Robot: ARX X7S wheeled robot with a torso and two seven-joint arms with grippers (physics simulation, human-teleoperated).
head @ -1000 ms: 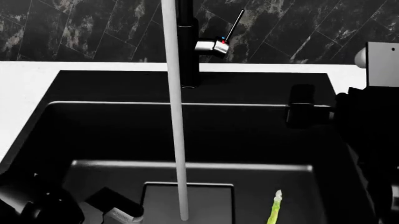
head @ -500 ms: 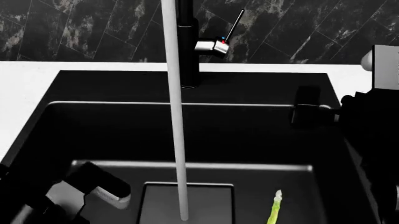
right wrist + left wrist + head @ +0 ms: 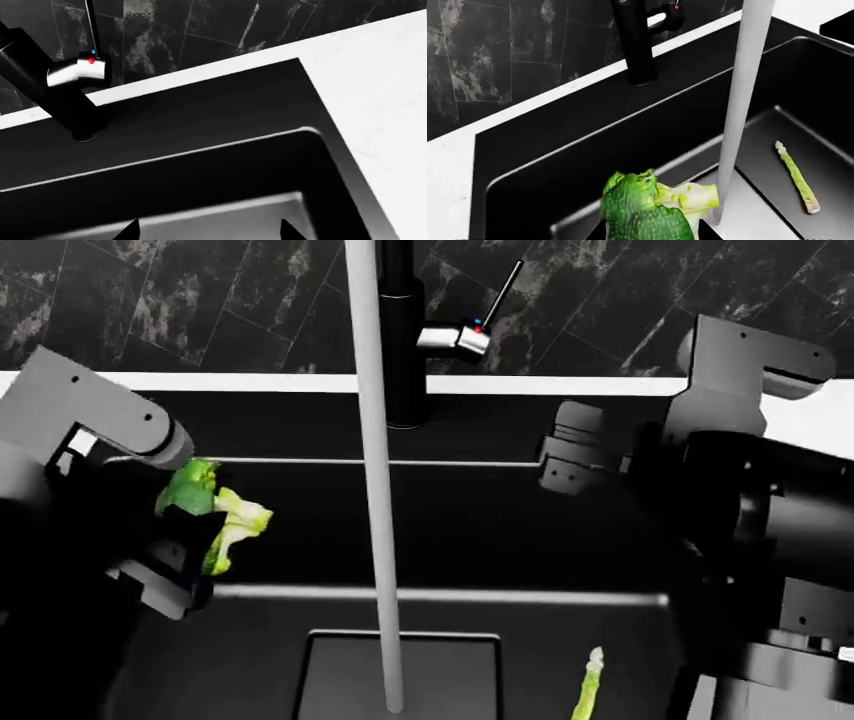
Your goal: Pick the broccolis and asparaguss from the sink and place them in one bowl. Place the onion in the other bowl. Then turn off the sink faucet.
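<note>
My left gripper (image 3: 180, 530) is shut on a green broccoli (image 3: 200, 495) with a pale stalk and holds it above the left side of the black sink (image 3: 534, 540). In the left wrist view the broccoli (image 3: 640, 210) fills the gap between my fingertips. One asparagus (image 3: 587, 685) lies on the sink floor right of the drain panel; the asparagus (image 3: 797, 175) also shows in the left wrist view. The sink faucet (image 3: 400, 340) stands behind the basin, its silver lever (image 3: 454, 338) on the right side, and water (image 3: 376, 500) pours down. My right gripper (image 3: 561, 455) hangs open over the right side. The bowls and onion are out of view.
White counter (image 3: 80, 385) borders the sink at the back and on both sides. Dark marbled tiles (image 3: 160, 300) form the wall behind. In the right wrist view the faucet lever (image 3: 77, 72) sits ahead and the sink's back right corner (image 3: 307, 130) lies below.
My left gripper has risen from the sink floor with the broccoli in it. My right arm has moved up and left, further into the head view.
</note>
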